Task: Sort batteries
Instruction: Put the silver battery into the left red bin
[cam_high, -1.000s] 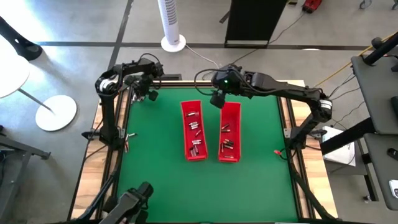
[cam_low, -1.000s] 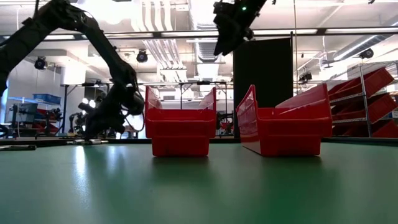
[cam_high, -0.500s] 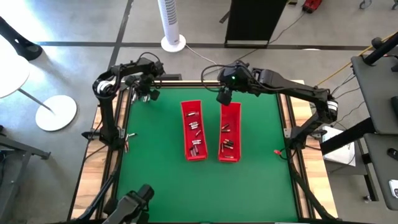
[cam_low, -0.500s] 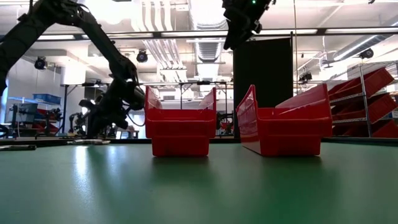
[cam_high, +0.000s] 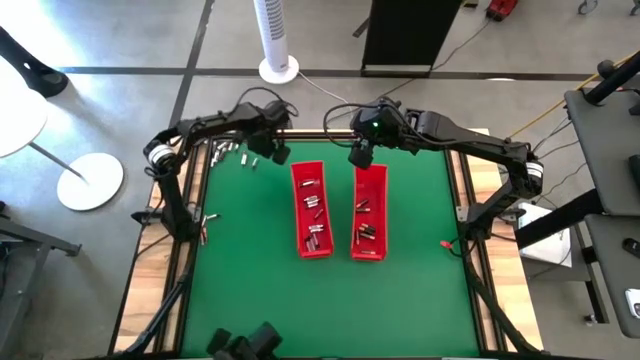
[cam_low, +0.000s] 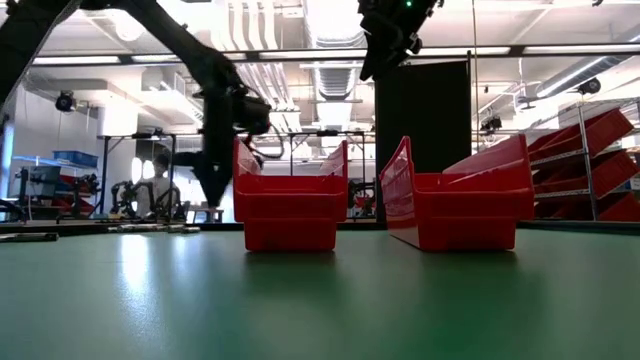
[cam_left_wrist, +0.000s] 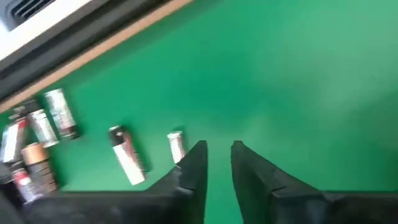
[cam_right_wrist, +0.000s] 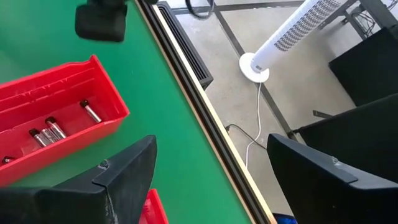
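Green felt covers the table (cam_high: 260, 290), framed by a pale wooden edge, and around it lies grey concrete floor with a white tower fan (cam_high: 277, 40) standing beyond the far edge; the low view looks across the felt into a workshop with shelving and ceiling ducts. Two long red trays sit side by side near the middle: the left tray (cam_high: 311, 209) and the right tray (cam_high: 369, 212), each holding several batteries scattered along its floor. More batteries (cam_left_wrist: 59, 114) lie loose on the felt at the far left corner, next to the wooden edge. The left gripper (cam_high: 277, 151) hangs low over the felt between that loose pile and the far end of the left tray, with the nearest loose battery (cam_left_wrist: 176, 145) lying just beside the tip of one finger; its jaws stand a narrow gap apart with only bare felt between them. The right gripper (cam_high: 358, 156) is raised high above the far end of the right tray, close to the table's far edge; its fingers (cam_right_wrist: 127, 171) are spread wide and carry nothing, with the batteries in the left tray (cam_right_wrist: 48, 129) visible off to one side of them.
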